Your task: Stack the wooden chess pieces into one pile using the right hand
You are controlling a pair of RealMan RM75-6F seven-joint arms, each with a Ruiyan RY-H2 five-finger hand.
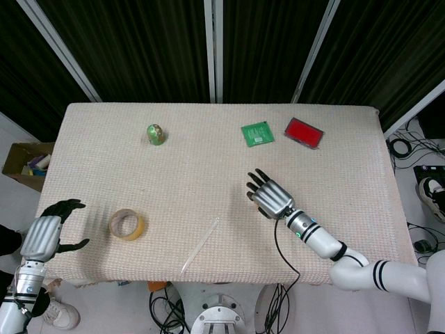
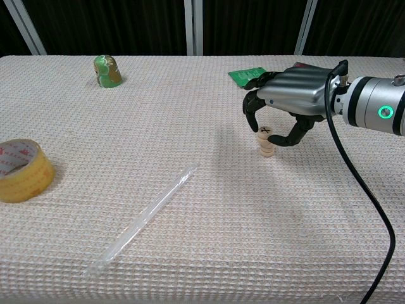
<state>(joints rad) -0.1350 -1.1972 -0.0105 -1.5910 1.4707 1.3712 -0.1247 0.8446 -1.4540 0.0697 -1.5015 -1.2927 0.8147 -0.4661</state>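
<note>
bright even overhead light, soft shadows, sharp focus, dark backdrop

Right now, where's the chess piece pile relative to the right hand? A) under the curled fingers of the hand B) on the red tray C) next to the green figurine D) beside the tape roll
A: in the chest view the stacked chess pieces stand on the table directly beneath the right hand, between its curled fingers.
</note>
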